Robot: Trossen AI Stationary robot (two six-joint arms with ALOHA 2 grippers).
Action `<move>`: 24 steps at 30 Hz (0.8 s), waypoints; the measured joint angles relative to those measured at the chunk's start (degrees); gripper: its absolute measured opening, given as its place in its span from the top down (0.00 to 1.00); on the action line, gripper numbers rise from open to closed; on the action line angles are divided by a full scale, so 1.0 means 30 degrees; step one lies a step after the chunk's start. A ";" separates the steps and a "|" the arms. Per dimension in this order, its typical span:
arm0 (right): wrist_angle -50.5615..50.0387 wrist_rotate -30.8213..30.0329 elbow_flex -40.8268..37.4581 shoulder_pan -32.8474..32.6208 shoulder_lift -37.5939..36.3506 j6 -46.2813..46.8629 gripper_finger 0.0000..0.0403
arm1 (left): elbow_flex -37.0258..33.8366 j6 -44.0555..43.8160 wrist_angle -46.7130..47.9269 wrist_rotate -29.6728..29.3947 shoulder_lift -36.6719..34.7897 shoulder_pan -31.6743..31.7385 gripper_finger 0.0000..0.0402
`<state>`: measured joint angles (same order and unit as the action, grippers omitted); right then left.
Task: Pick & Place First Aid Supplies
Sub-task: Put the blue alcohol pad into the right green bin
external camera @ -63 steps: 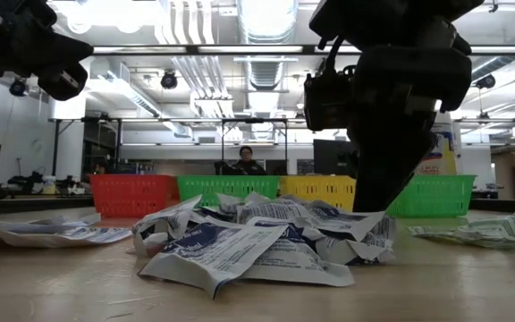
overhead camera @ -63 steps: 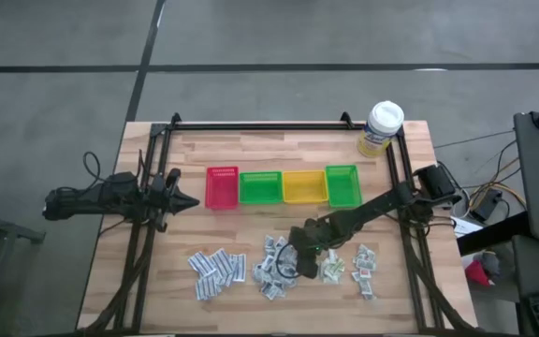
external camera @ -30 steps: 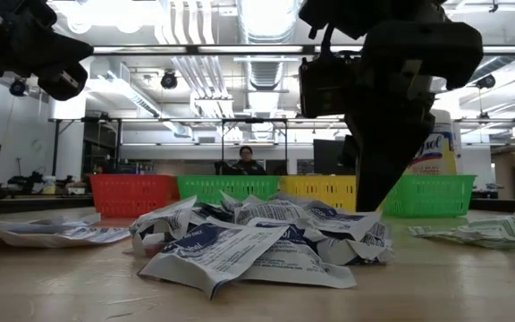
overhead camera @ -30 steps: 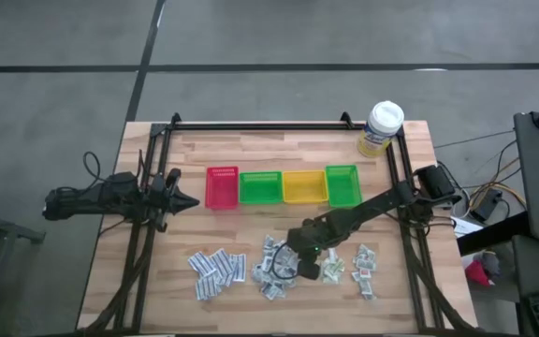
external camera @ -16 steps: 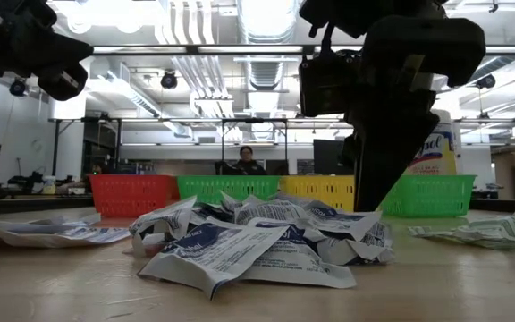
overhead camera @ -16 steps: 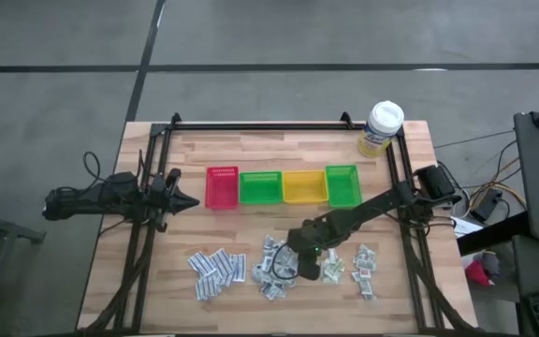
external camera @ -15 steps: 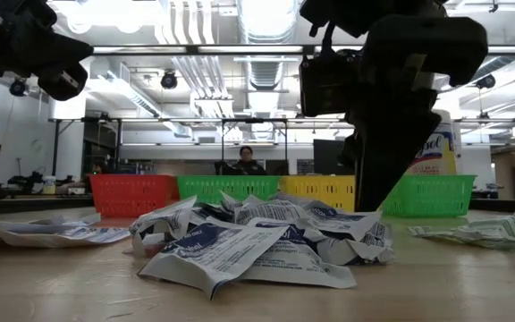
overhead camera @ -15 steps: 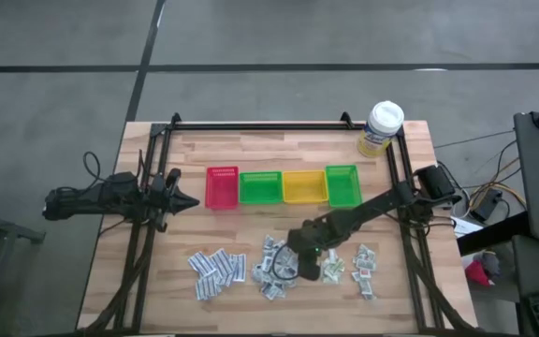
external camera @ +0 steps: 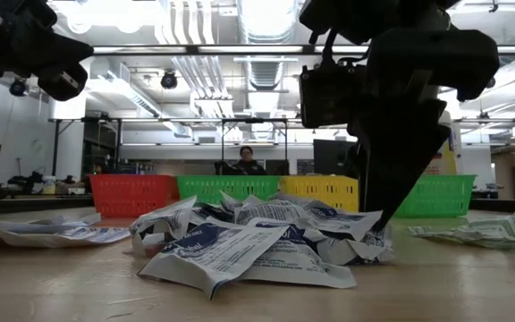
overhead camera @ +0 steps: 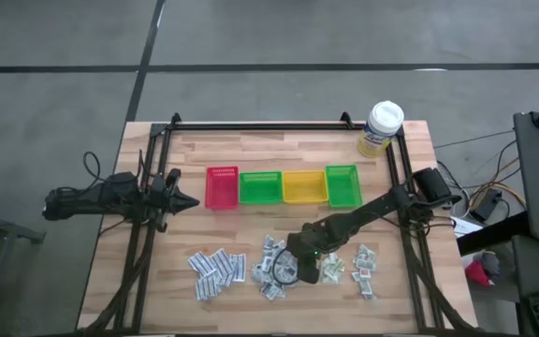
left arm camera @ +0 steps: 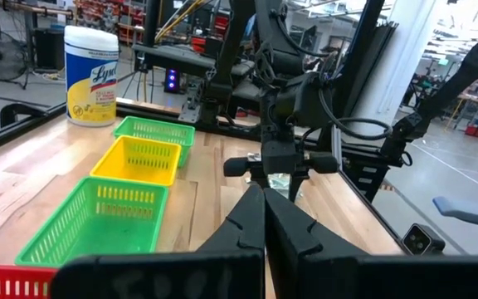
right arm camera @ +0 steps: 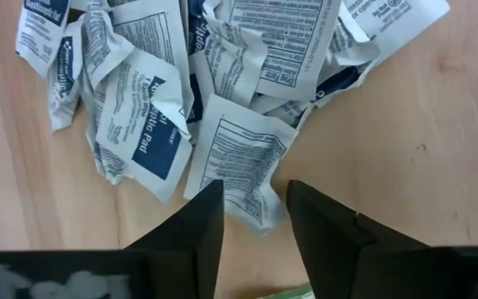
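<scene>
The first aid supplies lie in loose piles on the table's near half: a left pile (overhead camera: 215,271), a middle pile (overhead camera: 271,269) and smaller right piles (overhead camera: 363,265). My right gripper (right arm camera: 254,195) is open and points steeply down at the middle pile's right edge (external camera: 365,234). Its fingertips stand either side of one corner of a white printed sachet (right arm camera: 241,166) that lies flat on the wood. My left gripper (left arm camera: 264,199) is shut and empty, held level above the table's left side (overhead camera: 181,199). My right gripper comes at the white printed sachet from above, slanting, with one finger (right arm camera: 210,208) on either side of that corner (right arm camera: 251,208). I cannot tell whether the fingers touch the sachet or the table. The sachet lies flat on the wood.
Four small bins stand in a row across the table's middle: red (overhead camera: 222,187), green (overhead camera: 261,187), yellow (overhead camera: 304,185) and green (overhead camera: 342,185). A yellow wipes tub (overhead camera: 380,129) stands at the far right corner. Bare wood lies between the bins and the piles.
My right gripper has opened over the middle pile; in the low view its dark fingers show broader than a second ago. The sachets lie as they did.
</scene>
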<state>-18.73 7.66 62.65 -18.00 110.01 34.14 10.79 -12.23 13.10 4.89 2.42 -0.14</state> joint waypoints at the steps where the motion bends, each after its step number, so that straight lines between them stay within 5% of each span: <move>1: 0.0009 -0.0007 0.0000 0.0000 0.0128 -0.0010 0.68 | 0.0000 0.0000 0.0013 0.0000 0.0007 0.0000 1.00; 18: -0.0411 -0.0143 -0.0051 0.0022 -0.0100 -0.0147 0.96 | 0.0000 0.0000 0.0226 0.0001 0.0007 0.0003 1.00; 24: -0.1049 -0.0101 -0.0104 0.0010 -0.0718 -0.0252 0.98 | 0.0000 0.0000 0.0283 0.0000 0.0015 0.0001 1.00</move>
<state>-21.87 7.36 62.34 -17.97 107.85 33.39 10.79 -12.23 13.95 4.89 2.46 -0.14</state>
